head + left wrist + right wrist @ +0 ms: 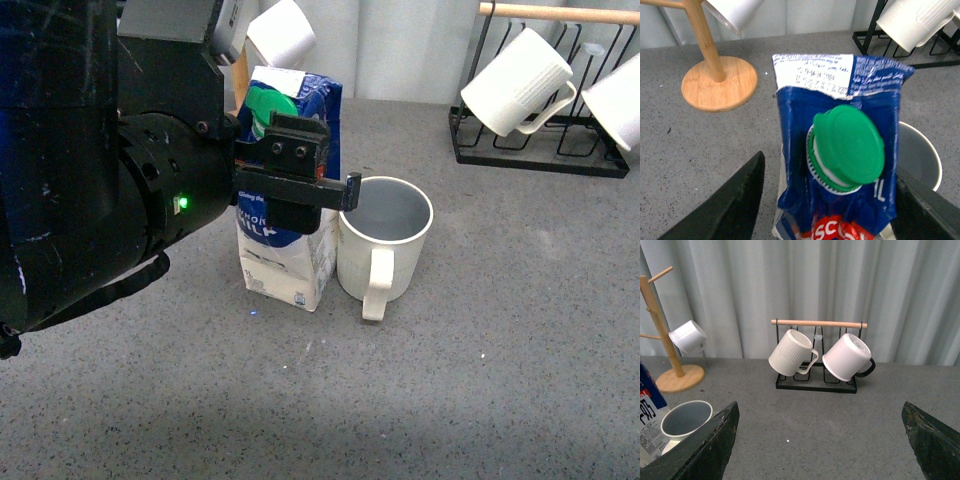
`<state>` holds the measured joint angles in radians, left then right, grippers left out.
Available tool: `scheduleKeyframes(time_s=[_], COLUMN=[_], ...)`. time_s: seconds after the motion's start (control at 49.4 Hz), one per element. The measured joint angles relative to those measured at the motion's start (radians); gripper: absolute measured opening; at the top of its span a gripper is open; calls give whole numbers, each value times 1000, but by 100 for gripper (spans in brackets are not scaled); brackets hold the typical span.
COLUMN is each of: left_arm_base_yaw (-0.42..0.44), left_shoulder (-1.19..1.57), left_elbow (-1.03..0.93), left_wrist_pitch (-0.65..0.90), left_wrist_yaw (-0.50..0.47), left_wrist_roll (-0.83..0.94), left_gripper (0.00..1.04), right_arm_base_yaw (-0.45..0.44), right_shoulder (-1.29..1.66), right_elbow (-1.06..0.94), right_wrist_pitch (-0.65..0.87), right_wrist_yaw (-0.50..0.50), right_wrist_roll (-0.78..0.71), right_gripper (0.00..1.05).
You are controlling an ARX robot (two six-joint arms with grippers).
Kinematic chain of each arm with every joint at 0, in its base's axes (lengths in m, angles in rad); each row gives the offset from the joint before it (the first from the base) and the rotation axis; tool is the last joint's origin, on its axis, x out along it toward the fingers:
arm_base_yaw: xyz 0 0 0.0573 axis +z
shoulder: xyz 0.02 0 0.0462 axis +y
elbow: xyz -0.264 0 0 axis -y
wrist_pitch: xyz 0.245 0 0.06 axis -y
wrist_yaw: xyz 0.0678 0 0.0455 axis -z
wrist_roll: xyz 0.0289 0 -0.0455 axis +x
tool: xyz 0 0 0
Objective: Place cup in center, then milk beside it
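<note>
The cup (pixel 392 262), cream-white with a grey-blue inside, stands upright mid-table, its handle towards me. The milk (pixel 285 262), a blue and white carton with a green cap, stands upright just left of it, close or touching. My left gripper (pixel 312 178) is open and straddles the carton's top. In the left wrist view the fingers (pixel 735 205) stand apart from both sides of the milk (pixel 840 145), with the cup's rim (pixel 927 150) beside it. My right gripper (pixel 817 450) is open and empty above bare table, with the cup (pixel 685 420) and the milk (pixel 647 422) to one side.
A wooden mug tree (pixel 720 82) with a smooth white cup (pixel 282 35) stands behind the carton. A black wire rack (pixel 540 150) at the back right holds a ribbed white mug (pixel 515 85) and another mug (pixel 620 95). A grey curtain closes the back.
</note>
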<state>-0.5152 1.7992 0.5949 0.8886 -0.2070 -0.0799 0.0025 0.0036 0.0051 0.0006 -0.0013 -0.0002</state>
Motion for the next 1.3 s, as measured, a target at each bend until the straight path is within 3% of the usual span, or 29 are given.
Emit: scheduleKeyframes(time_s=[0.182,0.425,0.769,0.89,1.032,1.174,1.295], left_arm_base_yaw=[5,99,359,379,397,426,444], left_shoulder=[-56,-106,-191,-194,-204,-344,-428], left_elbow=[2,23,-39,-50,-186,-313,-376], left_wrist_pitch=[-17,-25,-54,-54,275,278,252], left_wrist_yaw=[2,-3,39,43,99,122,133], left_wrist_roll=[-20,-49,-117,-119,21,58,62], left_gripper=[100,98,98,98,70,38,18], right_arm_base_yaw=[0,0,0,0,0,0,0], right_shoulder=[0,0,0,0,0,0,0], right_elbow=[0,0,0,0,0,0,0], right_wrist_pitch=[0,0,0,0,0,0,0], right_wrist_yaw=[0,0,0,0,0,0,0], right_wrist_roll=[0,0,0,0,0,0,0], right_gripper=[95,95,95,95,95,95,95])
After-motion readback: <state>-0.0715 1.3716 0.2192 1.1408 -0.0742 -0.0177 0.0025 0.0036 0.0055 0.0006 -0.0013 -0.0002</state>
